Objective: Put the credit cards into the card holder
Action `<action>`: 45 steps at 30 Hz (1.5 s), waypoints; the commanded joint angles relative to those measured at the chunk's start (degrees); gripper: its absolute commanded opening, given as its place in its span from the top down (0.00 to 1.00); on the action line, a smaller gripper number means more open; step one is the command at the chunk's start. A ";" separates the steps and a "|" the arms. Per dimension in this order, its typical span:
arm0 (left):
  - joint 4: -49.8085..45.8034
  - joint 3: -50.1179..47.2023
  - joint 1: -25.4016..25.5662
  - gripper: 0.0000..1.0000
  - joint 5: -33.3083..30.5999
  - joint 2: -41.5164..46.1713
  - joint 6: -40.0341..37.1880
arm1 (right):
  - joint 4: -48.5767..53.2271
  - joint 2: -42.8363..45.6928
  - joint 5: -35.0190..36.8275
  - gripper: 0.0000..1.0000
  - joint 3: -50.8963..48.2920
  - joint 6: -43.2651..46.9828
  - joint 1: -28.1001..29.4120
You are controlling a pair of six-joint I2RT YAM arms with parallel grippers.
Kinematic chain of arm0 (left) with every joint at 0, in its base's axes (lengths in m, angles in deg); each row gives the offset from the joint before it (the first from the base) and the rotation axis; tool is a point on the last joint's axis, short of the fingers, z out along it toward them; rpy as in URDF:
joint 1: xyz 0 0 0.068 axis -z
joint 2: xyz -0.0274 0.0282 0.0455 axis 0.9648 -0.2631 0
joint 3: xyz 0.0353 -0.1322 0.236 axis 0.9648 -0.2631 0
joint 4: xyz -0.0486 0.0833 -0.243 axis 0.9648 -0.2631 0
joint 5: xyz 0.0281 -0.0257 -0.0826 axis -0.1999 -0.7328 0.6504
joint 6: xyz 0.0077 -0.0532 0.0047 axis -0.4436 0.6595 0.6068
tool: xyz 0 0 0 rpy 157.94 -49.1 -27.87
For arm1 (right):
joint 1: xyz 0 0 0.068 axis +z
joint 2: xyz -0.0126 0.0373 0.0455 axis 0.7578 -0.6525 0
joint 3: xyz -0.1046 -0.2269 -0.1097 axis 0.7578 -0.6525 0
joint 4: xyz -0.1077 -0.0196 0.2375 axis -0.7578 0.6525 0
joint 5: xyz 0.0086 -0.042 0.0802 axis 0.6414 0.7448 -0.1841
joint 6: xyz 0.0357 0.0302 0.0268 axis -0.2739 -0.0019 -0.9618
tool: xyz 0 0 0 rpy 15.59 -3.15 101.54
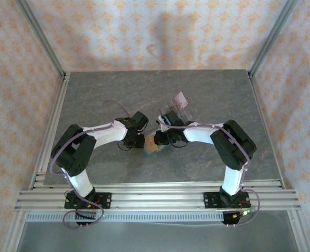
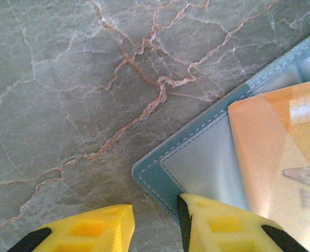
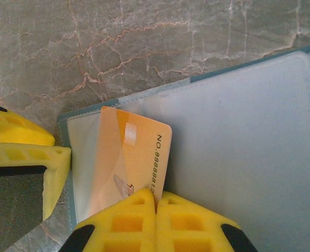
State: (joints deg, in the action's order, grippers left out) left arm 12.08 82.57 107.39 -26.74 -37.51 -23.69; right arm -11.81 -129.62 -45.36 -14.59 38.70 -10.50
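Two robot arms meet over the middle of a grey marbled table (image 1: 107, 94), both working at an open teal card holder (image 3: 238, 131) that lies flat with its clear plastic pockets facing up. The right gripper (image 3: 156, 197) has its yellow jaws closed at the right long edge of an orange credit card (image 3: 136, 152). The card's long axis runs straight away from those jaws, leaning slightly right. Its left part appears to sit under the film of the pocket at the holder's left end, while the numbered right edge lies outside. To seat it, the card likely has to slide further left, toward the holder's outer edge. The left gripper (image 2: 157, 207) waits at that same end with its jaws partly apart and holding nothing. One finger lies over the holder's corner and the other over bare table; whether it presses down cannot be told. The right arm is the one placed to finish the insertion. Further back, a pink card (image 1: 181, 97) stands in a clear rack (image 1: 174, 109), well apart from the holder.
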 commanded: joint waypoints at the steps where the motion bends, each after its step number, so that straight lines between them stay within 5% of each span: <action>1: 3.80 -2.46 -0.56 0.69 -4.22 -6.94 -1.67 | 6.92 -2.96 2.25 1.00 0.38 2.86 -0.91; 45: 3.63 -1.62 -0.48 0.69 -4.00 -8.04 -1.83 | 16.27 -8.29 -4.50 1.00 9.25 10.28 -4.28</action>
State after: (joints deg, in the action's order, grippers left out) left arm 10.65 83.80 107.39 -26.72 -38.38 -23.71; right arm 0.63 -134.97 -52.96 -5.48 47.29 -14.59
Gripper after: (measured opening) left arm 0.313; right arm 0.041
